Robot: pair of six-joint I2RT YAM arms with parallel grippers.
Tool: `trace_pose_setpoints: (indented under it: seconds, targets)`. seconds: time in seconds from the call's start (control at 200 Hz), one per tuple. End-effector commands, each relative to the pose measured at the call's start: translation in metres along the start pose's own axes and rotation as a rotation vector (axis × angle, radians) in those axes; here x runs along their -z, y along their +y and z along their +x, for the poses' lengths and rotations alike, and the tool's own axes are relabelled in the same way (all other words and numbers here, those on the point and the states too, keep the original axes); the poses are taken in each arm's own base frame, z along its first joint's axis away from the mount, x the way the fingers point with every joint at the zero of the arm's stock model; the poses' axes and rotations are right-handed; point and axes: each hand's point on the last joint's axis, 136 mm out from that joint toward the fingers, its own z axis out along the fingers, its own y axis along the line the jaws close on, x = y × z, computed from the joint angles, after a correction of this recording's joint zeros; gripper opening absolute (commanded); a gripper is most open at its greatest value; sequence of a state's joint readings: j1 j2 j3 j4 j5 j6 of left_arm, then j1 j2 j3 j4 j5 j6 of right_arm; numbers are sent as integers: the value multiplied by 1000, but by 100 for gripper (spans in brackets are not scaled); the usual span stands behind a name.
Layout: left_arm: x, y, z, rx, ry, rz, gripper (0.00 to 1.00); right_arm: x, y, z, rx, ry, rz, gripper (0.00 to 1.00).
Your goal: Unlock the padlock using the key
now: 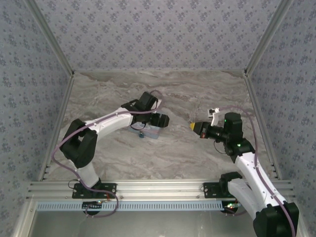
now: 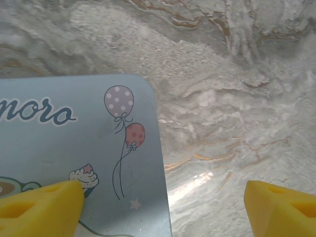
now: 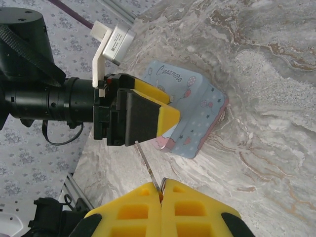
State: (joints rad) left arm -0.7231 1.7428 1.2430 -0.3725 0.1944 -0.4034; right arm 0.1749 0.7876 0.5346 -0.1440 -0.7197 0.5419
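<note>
The right gripper (image 3: 160, 190) pinches, seemingly, the key (image 3: 147, 165) blade-out for insertion; left gripper (image 2: 165, 207) wide over the tin (image 2: 74, 148) to brace it

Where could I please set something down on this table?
Bare marble lies between the tin and the back wall, and between the tin and the near rail. Crowded mid-table: the left gripper hangs over the tin, the right gripper beside it.

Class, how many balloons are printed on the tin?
2: a lilac spotted balloon by the corner of the tin, a red balloon below it; covered parts may hide more.
</note>
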Motion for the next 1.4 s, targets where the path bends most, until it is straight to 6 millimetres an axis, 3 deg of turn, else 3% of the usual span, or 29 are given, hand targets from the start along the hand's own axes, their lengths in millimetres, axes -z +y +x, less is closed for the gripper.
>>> trace_pose_setpoints:
  seconds: [0.0,0.145,0.275,0.525,0.685,0.839,0.954,1.149,1.394]
  targets:
    - [-20,-20,12,8,78,59,84,3,-1,5,-27,21,-3,0]
    - [-31,-34,5,-12,89,87,83,3,-1,4,-33,20,1,0]
    - [-20,-41,-8,-30,38,106,83,3,-1,4,-35,23,4,0]
    - [45,-54,-44,-89,-180,139,88,-1,0,6,-57,34,-15,0]
    - [92,-42,-52,-113,-335,101,94,-10,4,9,-53,50,-29,0]
    - [122,-21,-40,-113,-419,67,99,-24,10,15,-42,75,-36,0]
    - [127,-1,-18,-73,-413,52,99,-40,16,21,-17,106,-48,0]
    - [107,21,28,4,-334,86,99,-72,22,29,-30,154,-44,0]
    - [78,22,66,42,-303,220,99,-113,23,21,-75,155,-48,0]
